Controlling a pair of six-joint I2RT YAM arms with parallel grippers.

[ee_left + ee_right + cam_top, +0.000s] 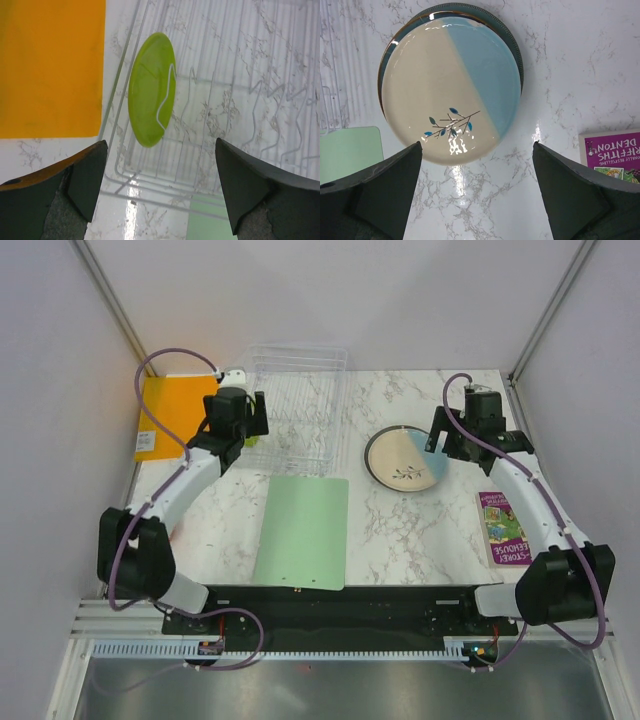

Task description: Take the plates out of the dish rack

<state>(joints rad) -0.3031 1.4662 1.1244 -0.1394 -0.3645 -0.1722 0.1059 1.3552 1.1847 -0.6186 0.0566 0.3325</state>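
At the left end of the dish rack (297,405), your lime-green plate (151,90) stands on edge; left end effector (160,142) hangs spread wide over it. Rigid, glossy, probably slippery: pinch its upper rim

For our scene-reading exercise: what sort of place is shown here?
Likely a lab test booth staged as a kitchen: plain white enclosure walls, marble-patterned tabletop, clear plastic dish rack.

On the cover of the purple book (612,152) lying on the tabletop (570,60), upside down: "DENTON", "RIFFITHS" cut off at the edge, a smaller line ending "BESTSELLING". From above, "STOREY", barely legible.
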